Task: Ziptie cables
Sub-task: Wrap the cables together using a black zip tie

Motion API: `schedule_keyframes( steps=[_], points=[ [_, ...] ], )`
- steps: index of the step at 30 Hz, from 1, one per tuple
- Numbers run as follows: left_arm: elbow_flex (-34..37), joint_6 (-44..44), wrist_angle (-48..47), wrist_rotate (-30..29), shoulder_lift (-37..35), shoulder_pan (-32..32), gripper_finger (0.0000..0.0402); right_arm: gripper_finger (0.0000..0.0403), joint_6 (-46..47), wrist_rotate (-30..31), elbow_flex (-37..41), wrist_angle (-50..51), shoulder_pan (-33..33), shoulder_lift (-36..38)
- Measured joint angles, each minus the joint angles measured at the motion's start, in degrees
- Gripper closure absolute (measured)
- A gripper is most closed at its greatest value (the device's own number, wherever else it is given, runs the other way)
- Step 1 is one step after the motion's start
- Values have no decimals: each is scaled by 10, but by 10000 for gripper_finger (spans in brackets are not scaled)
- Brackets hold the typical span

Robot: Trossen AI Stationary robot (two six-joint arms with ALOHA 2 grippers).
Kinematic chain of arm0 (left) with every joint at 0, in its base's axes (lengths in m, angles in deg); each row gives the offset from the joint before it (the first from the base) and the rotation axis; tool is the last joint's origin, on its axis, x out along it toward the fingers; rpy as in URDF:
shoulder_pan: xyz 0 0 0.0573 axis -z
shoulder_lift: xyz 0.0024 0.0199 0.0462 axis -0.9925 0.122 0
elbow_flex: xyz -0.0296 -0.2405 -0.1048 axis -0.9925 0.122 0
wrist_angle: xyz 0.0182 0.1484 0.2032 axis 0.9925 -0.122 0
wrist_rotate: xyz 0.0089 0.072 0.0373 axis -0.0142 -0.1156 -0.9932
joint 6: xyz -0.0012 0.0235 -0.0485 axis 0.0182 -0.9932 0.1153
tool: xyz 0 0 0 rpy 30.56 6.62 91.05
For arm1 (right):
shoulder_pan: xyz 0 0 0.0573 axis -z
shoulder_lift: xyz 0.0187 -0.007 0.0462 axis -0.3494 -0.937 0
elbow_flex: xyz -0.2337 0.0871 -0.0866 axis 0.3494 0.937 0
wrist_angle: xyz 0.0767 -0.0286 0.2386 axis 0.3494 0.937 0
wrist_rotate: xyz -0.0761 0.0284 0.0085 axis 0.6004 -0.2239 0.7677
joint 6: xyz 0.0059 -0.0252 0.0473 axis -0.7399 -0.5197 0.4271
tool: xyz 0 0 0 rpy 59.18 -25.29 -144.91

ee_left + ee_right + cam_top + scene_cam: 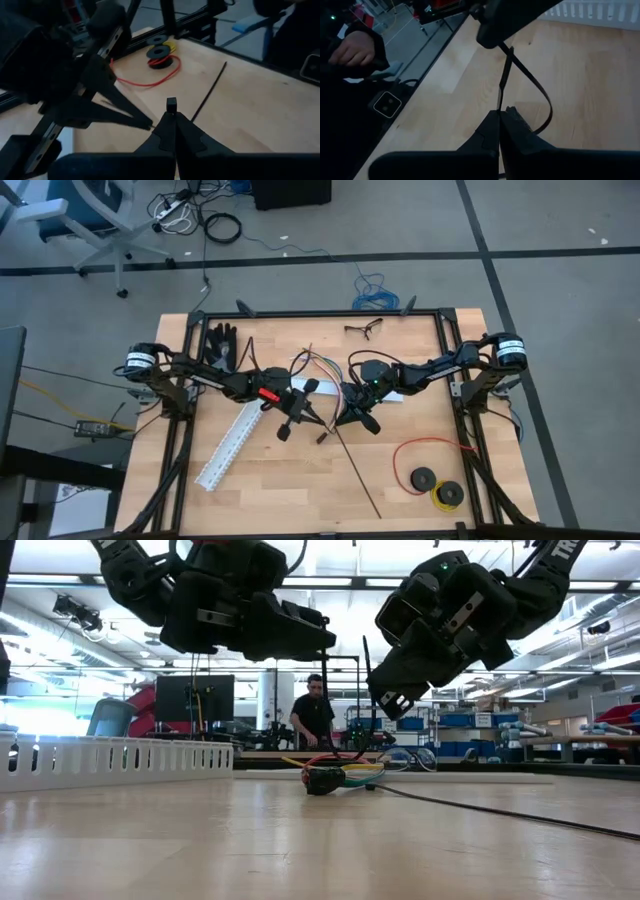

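Note:
The cables [322, 366] lie loose on the table behind both grippers: thin white, yellow, green and orange wires ending in a dark plug [322, 780]. My left gripper [291, 408] and right gripper [350, 408] hover close together above the table, each shut on the same thin black zip tie [547, 105]. The tie bends in a loop between them and hangs clear of the wood and of the cables. In the right wrist view the left gripper [495, 27] stands just beyond my right fingertips. My left gripper pinches the zip tie at its small square head [171, 104] between the two fingertips. The head sticks out just past the tips and is lifted clear of the table. My right gripper pinches the zip tie's thin strap [500, 97] between its fingertips [512, 120], a short way from the left gripper. The strap's free end sticks out toward the left gripper, and a second strand curves out in a loop [549, 107] beside the fingers, clear of the table.
A long white slotted channel [232, 442] lies on the table's left half. A second long black zip tie [356, 472] lies toward the near edge. A red wire loop [425, 448] with black spools [424, 478] sits near right. Black gloves [221, 340] far left. A person stands behind the table [314, 715].

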Motion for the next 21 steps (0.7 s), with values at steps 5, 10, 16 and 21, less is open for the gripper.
schedule_keyframes(
  steps=[5, 10, 16, 21],
  points=[
    [0, 0, 5, 22, 0, -8, 401, 403, 0, 0, 0, -9, 0, 0],
    [0, 0, 5, 32, 0, -13, 401, 403, 0, 0, 0, -10, 0, 0],
    [0, 20, 5, -8, 0, -14, 401, 403, 0, 1, 0, -10, 0, 0],
    [0, 147, 2, -194, 0, -14, 401, 403, 0, 46, 0, -8, 1, 0]
  ],
)
